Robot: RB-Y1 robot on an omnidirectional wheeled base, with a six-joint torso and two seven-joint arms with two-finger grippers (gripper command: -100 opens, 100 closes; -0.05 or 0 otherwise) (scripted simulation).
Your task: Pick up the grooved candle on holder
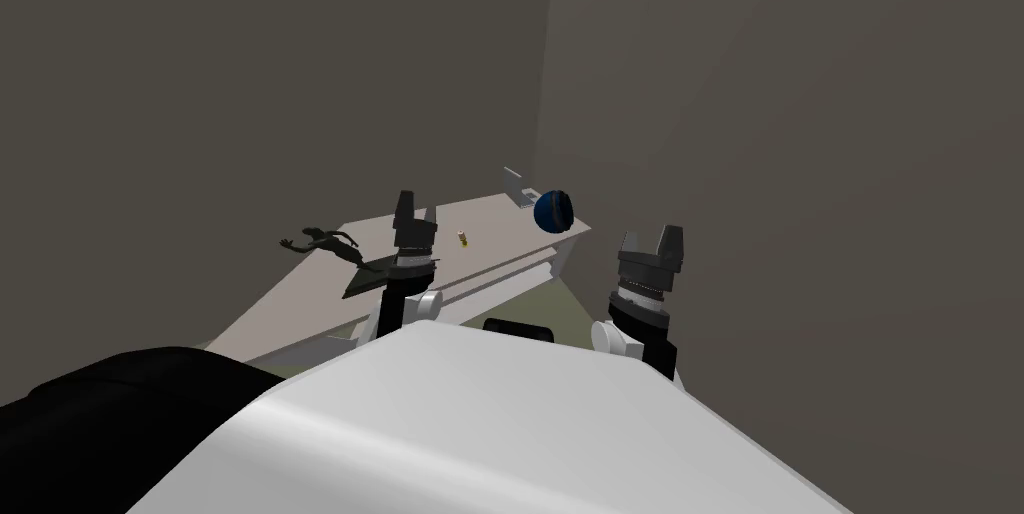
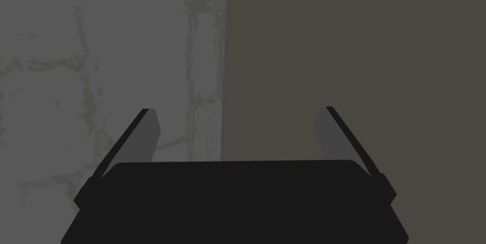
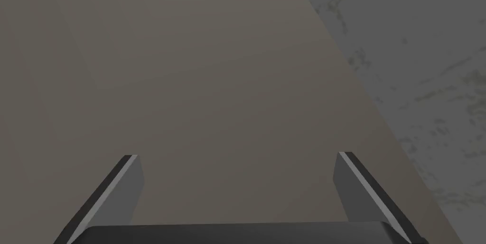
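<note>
Hands hang in the air, up in front of the bench (image 1: 295,306). The left hand (image 1: 415,210) and the right hand (image 1: 652,240) both have their fingers spread apart and hold nothing (ready to close on something, I think). The candle (image 1: 462,237) stands on the bench top, past the left hand, between a dark statue (image 1: 335,243) and a blue ball (image 1: 552,210). So the left hand looks like the closer one. The candle is tiny and yellowish; its grooves and holder are too small to see.
</note>
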